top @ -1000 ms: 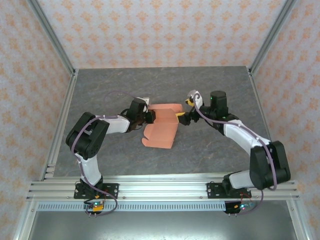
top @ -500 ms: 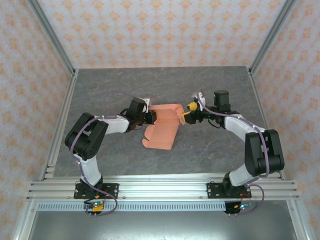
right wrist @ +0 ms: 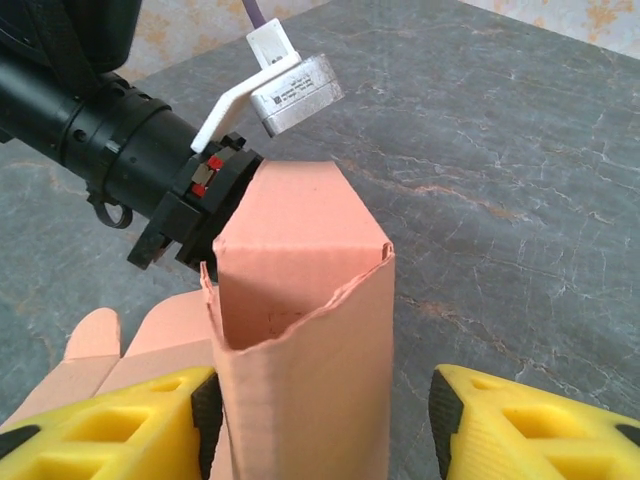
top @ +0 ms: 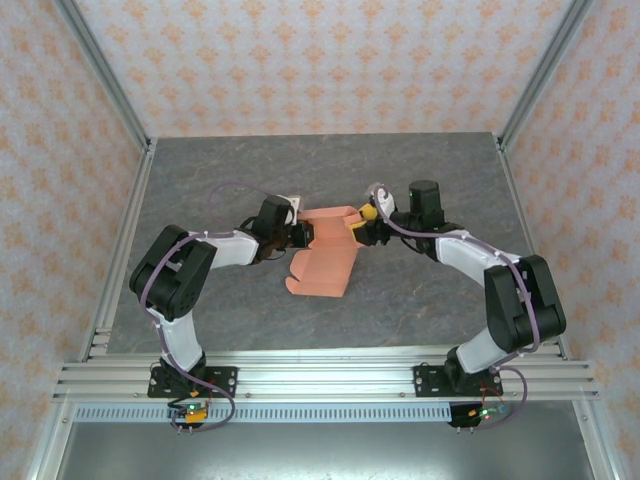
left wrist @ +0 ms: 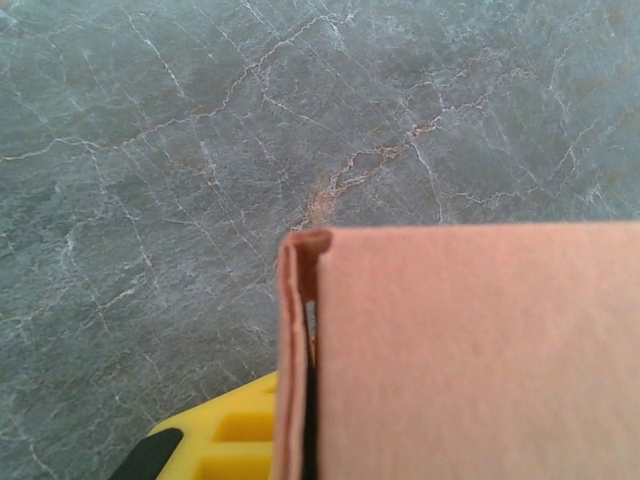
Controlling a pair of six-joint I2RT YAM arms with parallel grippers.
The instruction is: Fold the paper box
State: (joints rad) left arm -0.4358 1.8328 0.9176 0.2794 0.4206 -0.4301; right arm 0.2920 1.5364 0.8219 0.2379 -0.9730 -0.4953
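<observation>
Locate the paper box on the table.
In the top view the paper box lies mid-way across the table, between the grippers: the left gripper meets its left edge, and the right gripper straddles its raised right end.

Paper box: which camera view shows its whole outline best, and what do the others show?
Top external: the whole paper box is visible, flat flaps and raised end. Right wrist shows its upright folded wall close up; left wrist, one panel's corner.
</observation>
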